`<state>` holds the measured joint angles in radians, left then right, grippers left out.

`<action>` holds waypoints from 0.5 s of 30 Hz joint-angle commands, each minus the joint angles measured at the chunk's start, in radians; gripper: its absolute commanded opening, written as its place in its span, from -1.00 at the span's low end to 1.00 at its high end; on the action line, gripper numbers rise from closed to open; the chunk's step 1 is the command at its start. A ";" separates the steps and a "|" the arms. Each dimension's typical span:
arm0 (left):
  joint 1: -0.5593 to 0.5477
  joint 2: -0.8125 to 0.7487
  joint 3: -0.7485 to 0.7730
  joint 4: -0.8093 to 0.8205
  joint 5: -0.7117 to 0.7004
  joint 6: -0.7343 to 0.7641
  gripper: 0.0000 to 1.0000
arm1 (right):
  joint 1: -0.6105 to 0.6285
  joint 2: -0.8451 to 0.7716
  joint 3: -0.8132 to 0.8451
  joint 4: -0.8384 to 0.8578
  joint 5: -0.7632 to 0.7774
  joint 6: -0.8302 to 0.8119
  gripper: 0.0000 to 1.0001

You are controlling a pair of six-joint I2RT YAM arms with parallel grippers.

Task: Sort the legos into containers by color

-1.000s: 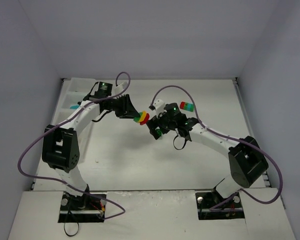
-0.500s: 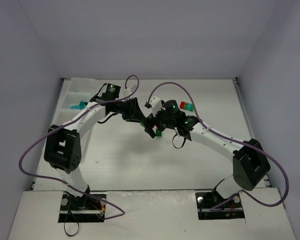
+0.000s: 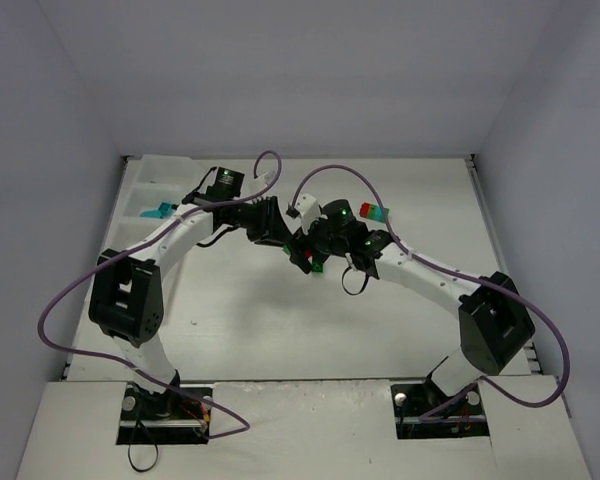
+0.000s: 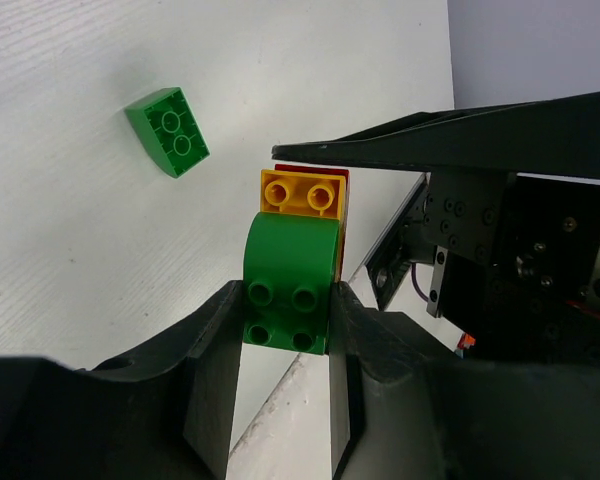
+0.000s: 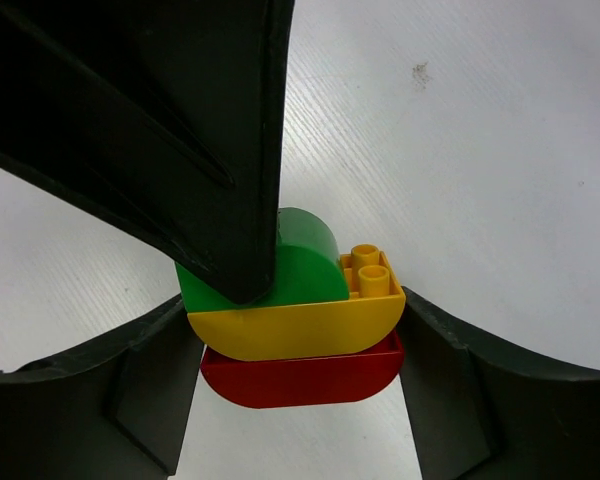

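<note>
Above the middle of the tabletop (image 3: pixel 260 320), the two arms meet tip to tip over a clump (image 5: pixel 292 352) of three stacked legos. The left pincer (image 4: pixel 287 305) is pressed onto the green brick (image 4: pixel 285 275), one finger (image 4: pixel 215 370) on each side of its rounded body. The green brick sits on a yellow one, and a sliver of the red brick (image 5: pixel 300 380) shows behind it.

From the right wrist, the right pincer (image 5: pixel 298 325) has its two fingers against the opposite ends of the curved yellow layer, with the red layer just beneath. It looks to be pinching the clump across its length, though the contact is tight to read. A black finger of the left pincer comes down from above and covers part of the green brick.

A loose green brick (image 4: pixel 168 130) lies studs-up on the tabletop, near the clump and apart from both pincers. A red, green and teal stack (image 3: pixel 373 211) lies on the tabletop just far of the right arm. At the far left the white tray (image 3: pixel 140 185) holds a teal brick (image 3: pixel 158 210) in one of its compartments; which compartment I cannot tell.
</note>
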<state>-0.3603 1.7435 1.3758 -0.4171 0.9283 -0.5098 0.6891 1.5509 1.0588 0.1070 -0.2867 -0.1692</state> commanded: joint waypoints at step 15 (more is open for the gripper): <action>0.076 -0.079 0.085 -0.069 0.033 0.062 -1.00 | 0.007 -0.046 -0.085 0.046 0.023 -0.023 -1.00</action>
<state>-0.3477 1.7435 1.3808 -0.4755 0.9272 -0.4778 0.6987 1.5562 1.0176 0.1574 -0.3023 -0.1802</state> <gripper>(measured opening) 0.276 0.612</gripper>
